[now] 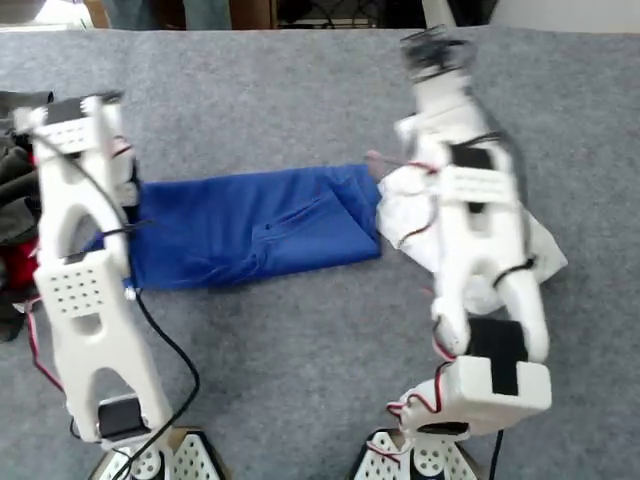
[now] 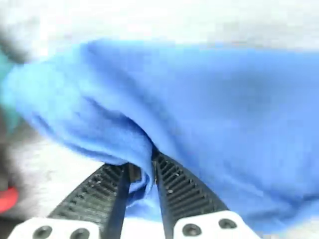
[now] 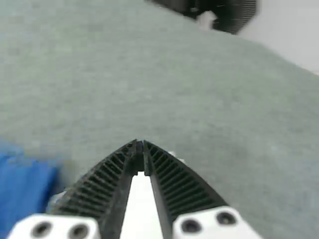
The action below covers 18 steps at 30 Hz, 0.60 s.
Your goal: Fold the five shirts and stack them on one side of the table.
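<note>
Left wrist view shows the left gripper pinching a bunched fold of the blue shirt, with cloth squeezed between the two ribbed fingers. In the high view this shirt lies as a long strip across the middle of the grey table, and the left arm is at its left end. The right arm leans over a crumpled white shirt on the right, which touches the right end of the blue strip. The right gripper has its fingers pressed together at the tips above the table; I cannot tell whether a bit of white cloth is caught between them. The main risk, I think, is that the pinch holds only some layers of the fold. If the left arm lifts or pulls, the other layers may slip out and the strip may open. Because the far-right end is not clearly held down, the whole shirt may also slide over the table and not fold, and it may drag the white shirt with it. As for containers, the shirts lie directly on the table, not in a bin or basket; a loose pile of dark and red clothes sits at the left edge.
</note>
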Each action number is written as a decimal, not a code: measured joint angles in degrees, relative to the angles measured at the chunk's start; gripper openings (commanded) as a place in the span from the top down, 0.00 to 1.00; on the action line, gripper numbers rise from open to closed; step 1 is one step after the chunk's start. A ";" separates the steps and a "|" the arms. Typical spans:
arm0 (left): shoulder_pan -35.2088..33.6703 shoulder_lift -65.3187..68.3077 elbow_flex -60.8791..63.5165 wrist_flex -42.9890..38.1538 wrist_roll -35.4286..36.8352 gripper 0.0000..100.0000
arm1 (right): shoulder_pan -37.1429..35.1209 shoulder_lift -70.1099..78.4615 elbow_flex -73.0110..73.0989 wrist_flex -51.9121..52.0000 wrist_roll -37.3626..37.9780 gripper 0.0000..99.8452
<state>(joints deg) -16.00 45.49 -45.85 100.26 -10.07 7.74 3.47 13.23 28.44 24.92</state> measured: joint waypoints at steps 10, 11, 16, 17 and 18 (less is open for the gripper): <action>16.97 -9.58 5.10 0.00 2.11 0.97 | 12.22 0.00 -5.45 0.00 0.00 0.98; 18.11 -9.76 5.10 0.00 2.99 0.97 | 12.40 0.00 -5.45 0.00 0.00 0.98; 22.86 -9.76 5.10 0.00 6.68 0.97 | 13.89 2.20 -8.62 -0.35 0.09 0.98; 23.65 -9.76 5.10 0.00 7.38 0.97 | 14.15 3.16 -9.58 -0.09 0.09 0.98; 24.53 -9.76 5.10 0.00 8.00 0.97 | 14.68 3.87 -10.64 0.44 0.09 0.98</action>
<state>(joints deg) 8.53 35.74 -40.75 100.26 -2.07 22.42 7.34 2.59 28.88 25.01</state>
